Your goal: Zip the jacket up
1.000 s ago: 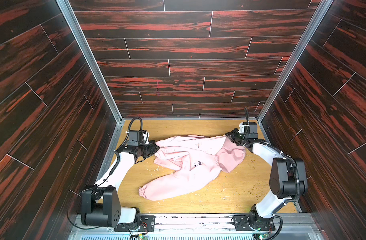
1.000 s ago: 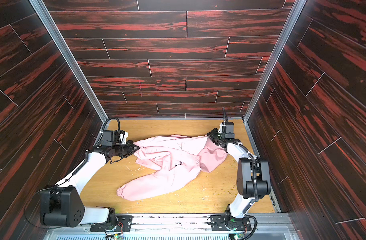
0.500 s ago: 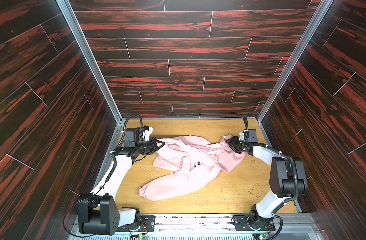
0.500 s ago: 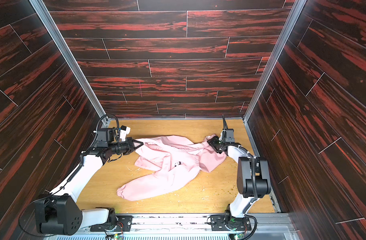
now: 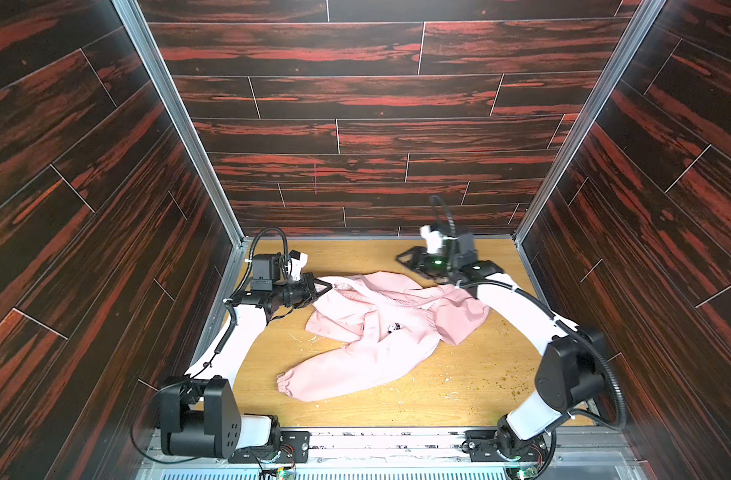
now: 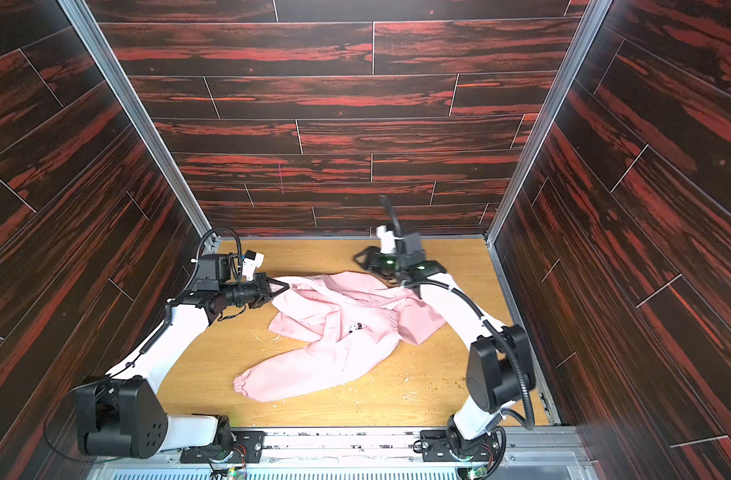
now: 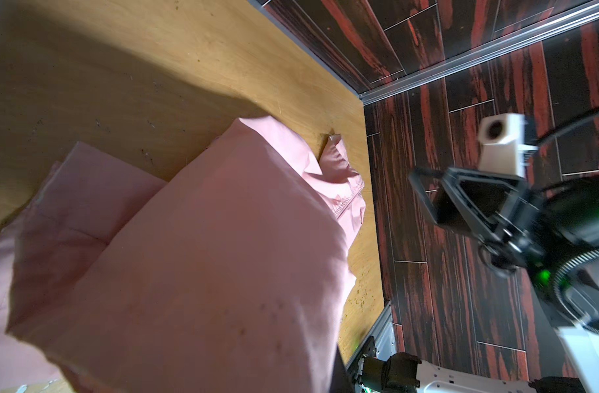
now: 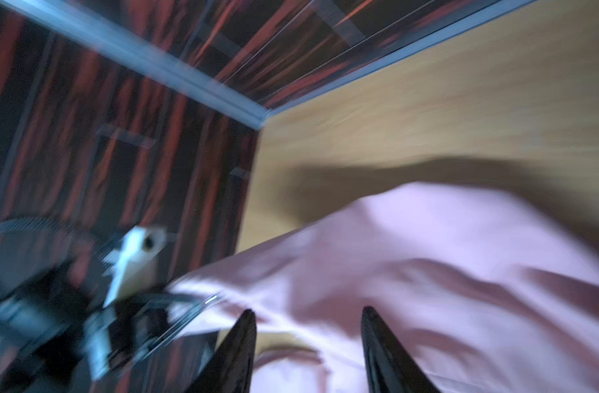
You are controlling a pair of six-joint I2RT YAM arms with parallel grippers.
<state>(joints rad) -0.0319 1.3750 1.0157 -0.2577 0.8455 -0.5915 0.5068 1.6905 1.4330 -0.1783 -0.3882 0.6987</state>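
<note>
A: Where is the jacket?
B: Look close to you first. One sleeve cuff point(image 5: 287, 384) lies nearest. Behind it the pink jacket point(image 5: 368, 336) sits all bunched up in the middle of the surface point(image 5: 459, 390).
A: What are the grippers doing?
B: Your left gripper point(image 5: 328, 286) is pinched tight on the jacket's far left edge. Your right gripper point(image 8: 308, 309) is up in the air just past the jacket, fingers apart, holding nothing.
A: So which step is this?
B: I think you are getting the jacket flat, not zipping yet. Next you need to spread it out and find the zip point(image 7: 345, 204). I can't see the little slider.
A: And the rest?
B: The surface is yellow wood with small crumbs on it. Dark red-and-black plank walls point(image 5: 355, 124) stand round it, the back one farthest away.
</note>
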